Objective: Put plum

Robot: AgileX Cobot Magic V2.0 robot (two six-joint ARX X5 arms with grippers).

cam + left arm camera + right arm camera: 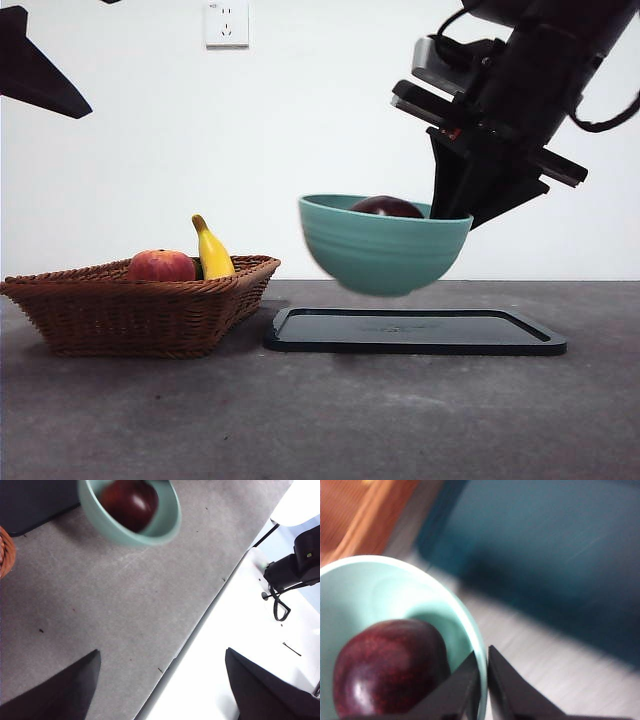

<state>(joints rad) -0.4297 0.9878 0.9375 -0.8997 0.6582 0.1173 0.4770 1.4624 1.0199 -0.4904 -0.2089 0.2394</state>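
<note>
Plum [386,206]: one, lying inside the teal bowl [383,250].
Bowl: one, held in the air above the black tray [414,331], clear of the worktop [320,420].
Right hand [484,680]: jaws clamped on the bowl's rim.
Left hand [162,685]: jaws apart, holding nothing, off to the side.
Basket [140,315]: one; the front view alone shows its peach [161,266] and banana [212,250].

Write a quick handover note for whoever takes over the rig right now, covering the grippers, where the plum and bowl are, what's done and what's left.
Right gripper: shut on the rim of the teal bowl, holding it in the air above the black tray.
Left gripper: open, empty, waiting off to the side.
Plum: already inside the bowl.
Wicker basket: holds the peach-like fruit and banana, untouched.
Left to do, probably: lower the bowl onto the tray, release, withdraw.
</note>
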